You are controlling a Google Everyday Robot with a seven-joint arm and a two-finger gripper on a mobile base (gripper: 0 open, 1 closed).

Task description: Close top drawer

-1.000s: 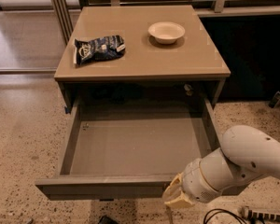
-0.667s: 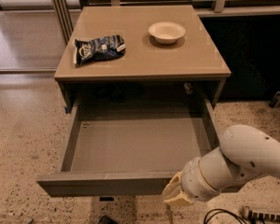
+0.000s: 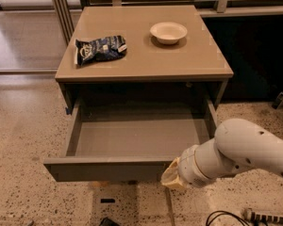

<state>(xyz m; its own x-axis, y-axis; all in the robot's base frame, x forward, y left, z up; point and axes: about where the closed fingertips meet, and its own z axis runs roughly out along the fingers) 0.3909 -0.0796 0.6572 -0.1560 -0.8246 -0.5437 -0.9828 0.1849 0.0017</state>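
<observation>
The top drawer (image 3: 132, 138) is a wide, shallow grey-taupe box, pulled well out of the cabinet, and I see nothing inside it. Its flat handleless front panel (image 3: 104, 169) faces me near the bottom of the camera view. My gripper (image 3: 172, 177) is right of the middle of that front panel, its tan tip against or just in front of it. The white arm (image 3: 245, 149) reaches in from the lower right and hides the drawer's front right corner.
The cabinet top (image 3: 141, 55) holds a dark snack bag (image 3: 100, 49) at the left and a small white bowl (image 3: 168, 32) at the back right. Speckled floor (image 3: 23, 140) surrounds the cabinet. Cables (image 3: 236, 216) lie on the floor at the lower right.
The drawer front has moved back toward the cabinet, so less of the drawer sticks out. My gripper and arm have moved forward with it.
</observation>
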